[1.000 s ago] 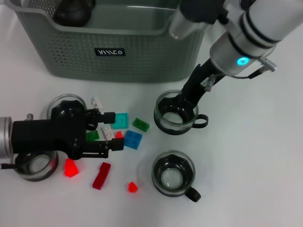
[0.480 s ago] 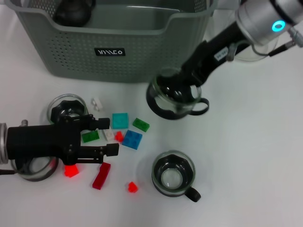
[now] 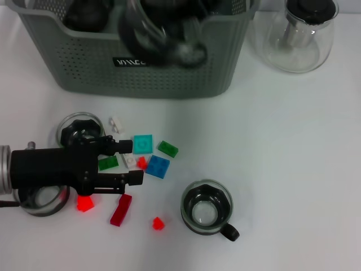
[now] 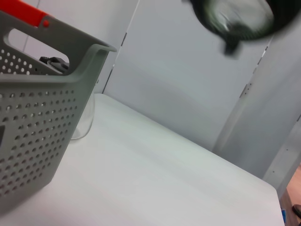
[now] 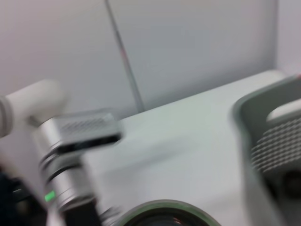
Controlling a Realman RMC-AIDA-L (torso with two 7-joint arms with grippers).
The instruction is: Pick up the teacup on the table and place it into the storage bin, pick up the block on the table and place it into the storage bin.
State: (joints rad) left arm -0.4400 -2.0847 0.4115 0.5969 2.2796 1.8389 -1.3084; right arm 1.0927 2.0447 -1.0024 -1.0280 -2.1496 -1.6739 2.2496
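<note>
A clear teacup (image 3: pixel 151 38) with a dark handle hangs as a blur in front of the grey-green storage bin (image 3: pixel 169 73), not yet inside its front wall. My right gripper (image 3: pixel 172 16) is a dark blur right above the cup and shut on its rim; the rim (image 5: pixel 160 214) also fills the near edge of the right wrist view. The same cup (image 4: pixel 235 16) shows in mid-air in the left wrist view. My left gripper (image 3: pixel 127 162) stands open low over the blocks, with a green block (image 3: pixel 107 163) and a white block (image 3: pixel 130 160) between its fingers.
More blocks lie around: teal (image 3: pixel 143 144), green (image 3: pixel 167 148), blue (image 3: pixel 158 166), red (image 3: pixel 120 209). Other teacups stand at the front (image 3: pixel 206 209), behind the left gripper (image 3: pixel 82 127) and under the left arm (image 3: pixel 39 199). A glass jug (image 3: pixel 296 34) stands right of the bin.
The right arm has lifted the teacup off the table and swung it up and left, toward the bin. The left gripper has drawn back slightly and now holds still.
</note>
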